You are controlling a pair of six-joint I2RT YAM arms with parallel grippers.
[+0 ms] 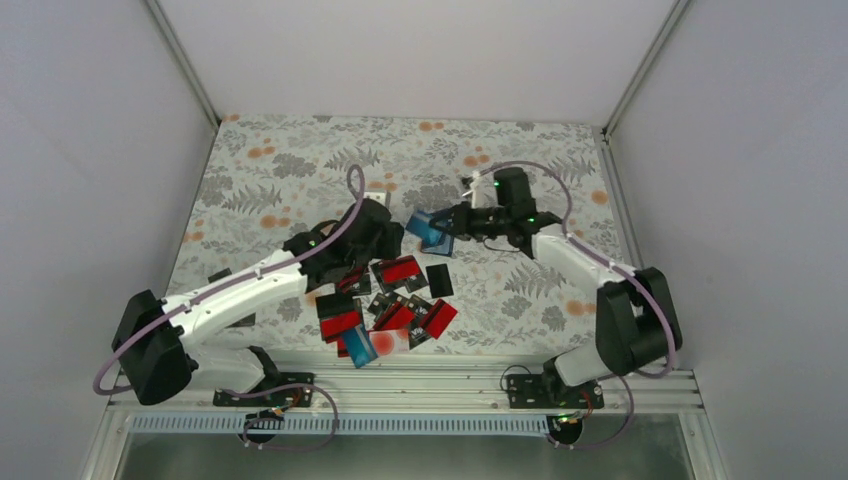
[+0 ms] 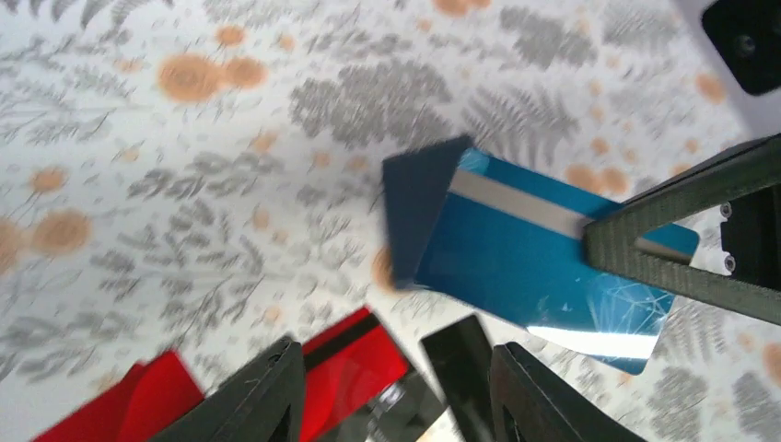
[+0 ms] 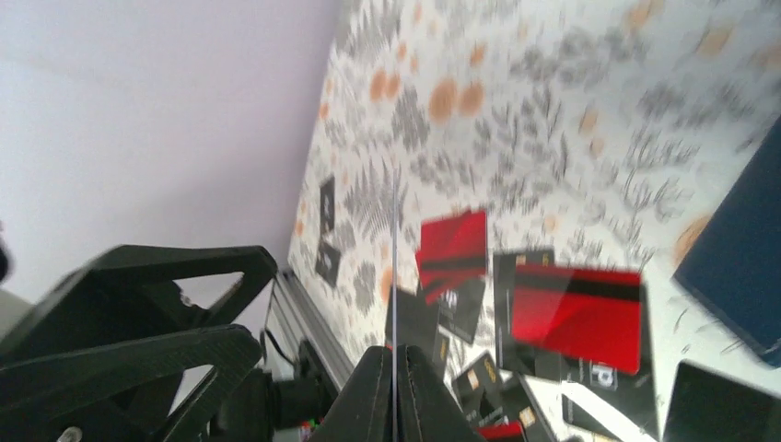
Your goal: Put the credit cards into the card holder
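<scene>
My right gripper [image 1: 452,222] is shut on a light blue credit card [image 1: 424,226], holding it above the table by one end. The left wrist view shows the card's face [image 2: 543,258]; the right wrist view shows it edge-on [image 3: 394,258] between the closed jaws [image 3: 394,368]. The dark navy card holder [image 2: 422,214] lies flat, one edge under the blue card; it also shows in the right wrist view [image 3: 741,267]. My left gripper [image 2: 396,391] is open and empty over a red card [image 2: 355,368] and a black card [image 2: 465,364].
Several red and black cards [image 1: 400,268] lie spread near the front middle, with a pale card with a red blot [image 1: 385,342] nearest the rail. Two small black cards [image 3: 326,207] lie near the left wall. The metal rail [image 1: 420,385] runs along the front edge.
</scene>
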